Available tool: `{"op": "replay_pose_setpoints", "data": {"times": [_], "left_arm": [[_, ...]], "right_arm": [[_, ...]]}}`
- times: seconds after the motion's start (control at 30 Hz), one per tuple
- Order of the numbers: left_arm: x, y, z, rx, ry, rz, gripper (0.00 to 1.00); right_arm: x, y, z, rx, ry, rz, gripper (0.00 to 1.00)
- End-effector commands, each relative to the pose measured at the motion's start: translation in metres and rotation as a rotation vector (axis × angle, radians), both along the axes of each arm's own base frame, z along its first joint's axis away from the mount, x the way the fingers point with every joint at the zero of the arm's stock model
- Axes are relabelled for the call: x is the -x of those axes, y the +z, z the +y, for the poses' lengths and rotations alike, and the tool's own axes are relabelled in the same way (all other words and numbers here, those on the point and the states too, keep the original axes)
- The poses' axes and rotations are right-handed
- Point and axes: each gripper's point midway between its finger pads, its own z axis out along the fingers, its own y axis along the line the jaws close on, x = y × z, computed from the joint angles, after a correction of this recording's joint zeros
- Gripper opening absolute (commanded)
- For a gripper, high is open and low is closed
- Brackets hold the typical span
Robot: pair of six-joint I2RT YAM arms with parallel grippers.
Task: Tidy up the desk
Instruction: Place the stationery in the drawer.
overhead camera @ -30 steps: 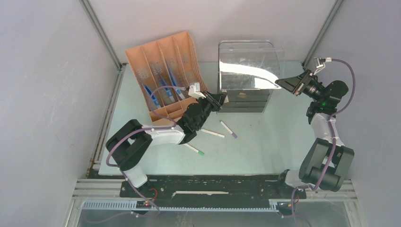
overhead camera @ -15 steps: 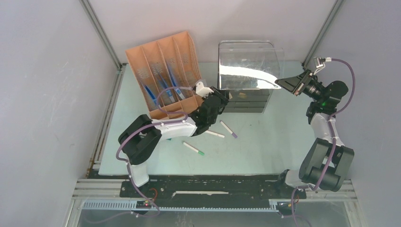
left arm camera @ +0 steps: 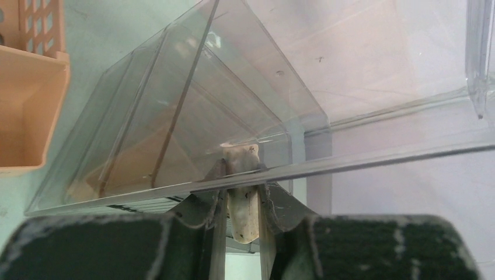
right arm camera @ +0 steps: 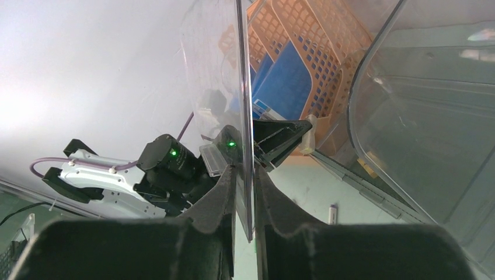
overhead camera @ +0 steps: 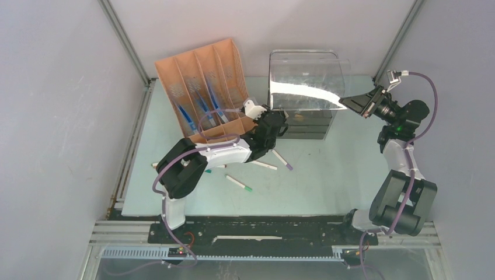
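Two claws, each closed on something; the left gripper (left arm camera: 239, 189) pinches a small cream piece (left arm camera: 242, 211) right against the left side of the clear drawer unit (overhead camera: 303, 125), toward 12 o'clock on the desk (overhead camera: 333, 181); the right gripper (right arm camera: 245, 175) nips the thin edge of a clear plastic sheet (right arm camera: 216, 70) at 2 o'clock; the pale green desk spreads beneath both arms, with an orange sorter (overhead camera: 201, 87) at 11 o'clock and loose markers (overhead camera: 239, 184) near its centre.
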Motion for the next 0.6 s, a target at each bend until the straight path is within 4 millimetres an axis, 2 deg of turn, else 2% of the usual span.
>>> {"op": "replay_pose_setpoints", "data": {"times": [0.0,0.13,0.27,0.5,0.57], "left_arm": [[-0.013,0.021,0.004,0.068,0.089,-0.044,0.09],[-0.018,0.029,-0.002,0.113,0.086,-0.071,0.1],[-0.023,0.03,-0.007,0.117,0.088,-0.084,0.13],[-0.027,0.019,-0.009,0.093,0.087,-0.092,0.27],[-0.028,0.02,-0.013,0.079,0.065,-0.112,0.33]], "right_arm": [[0.003,0.005,0.004,0.019,0.019,-0.04,0.2],[0.004,0.005,0.004,0.019,0.021,-0.041,0.2],[0.004,0.006,0.004,0.018,0.02,-0.041,0.2],[0.004,0.006,0.003,0.016,0.021,-0.04,0.2],[0.004,0.006,0.003,0.016,0.02,-0.041,0.2]]}}
